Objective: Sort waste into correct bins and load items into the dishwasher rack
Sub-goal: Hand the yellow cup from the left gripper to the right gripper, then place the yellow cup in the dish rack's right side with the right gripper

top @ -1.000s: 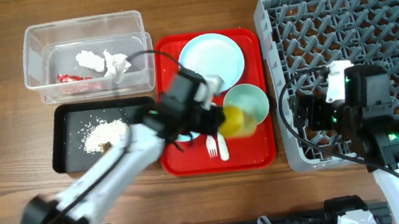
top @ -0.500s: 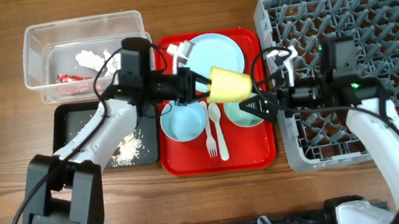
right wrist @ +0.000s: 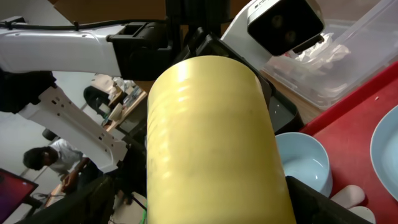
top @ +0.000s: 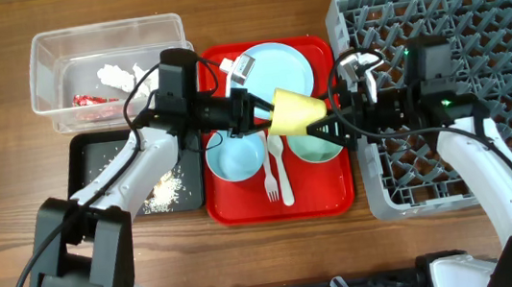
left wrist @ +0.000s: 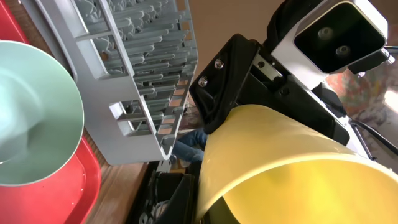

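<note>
Pinching yellow cup [top: 299,110] aloft, left gripper [top: 268,111] (right gripper [top: 327,116] fingers spread around it).

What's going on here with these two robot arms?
The left gripper holds a yellow cup sideways in the air above the red tray. The right gripper, on the grey rack side, has its fingers open at the cup's other end, seemingly for a handover. The plate lies on the tray, not yet racked.
</note>
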### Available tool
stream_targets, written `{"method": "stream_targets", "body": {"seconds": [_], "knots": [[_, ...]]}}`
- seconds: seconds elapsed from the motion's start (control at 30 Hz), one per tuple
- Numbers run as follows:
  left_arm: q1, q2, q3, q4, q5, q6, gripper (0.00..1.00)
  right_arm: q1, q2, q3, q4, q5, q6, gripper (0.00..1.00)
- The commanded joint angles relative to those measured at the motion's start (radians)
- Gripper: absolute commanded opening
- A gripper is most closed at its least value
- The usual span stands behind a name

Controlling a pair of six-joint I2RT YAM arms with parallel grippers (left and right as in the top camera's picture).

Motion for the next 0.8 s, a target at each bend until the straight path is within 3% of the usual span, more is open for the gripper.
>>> {"method": "stream_targets", "body": {"seconds": [0.0,0.27,0.5,0.53,0.57,0.6,0.67,0.7,0.77], "knots": [[-0.001,0.002,0.000,0.031,0.013,-0.046,0.04,0.014,0.006,0.010,0.006,0.024,0.037,0.86],[-0.027,0.002,0.000,0.051,0.005,-0.051,0.04,0.014,0.006,0.010,0.021,0.023,0.039,0.75],[-0.026,0.002,0.000,0.051,-0.002,-0.050,0.04,0.014,0.006,0.010,0.024,0.025,0.039,0.56],[-0.026,0.002,0.000,0.051,-0.019,-0.038,0.13,0.014,0.006,0.010,0.022,0.043,0.040,0.52],[-0.026,0.002,-0.001,0.051,-0.035,-0.015,0.28,0.014,0.006,0.010,0.017,0.077,0.058,0.51],[-0.026,0.002,-0.001,0.050,-0.057,0.006,0.35,0.014,0.006,0.010,0.013,0.114,0.079,0.48],[-0.020,0.002,-0.001,0.013,-0.150,0.079,0.44,0.014,0.006,0.010,-0.012,0.239,0.098,0.40],[-0.010,0.002,-0.001,-0.035,-0.214,0.115,0.52,0.013,0.006,0.010,-0.021,0.295,0.122,0.40],[0.026,0.000,-0.001,-0.151,-0.338,0.193,0.56,0.013,0.004,0.011,-0.029,0.382,0.153,0.38]]}}
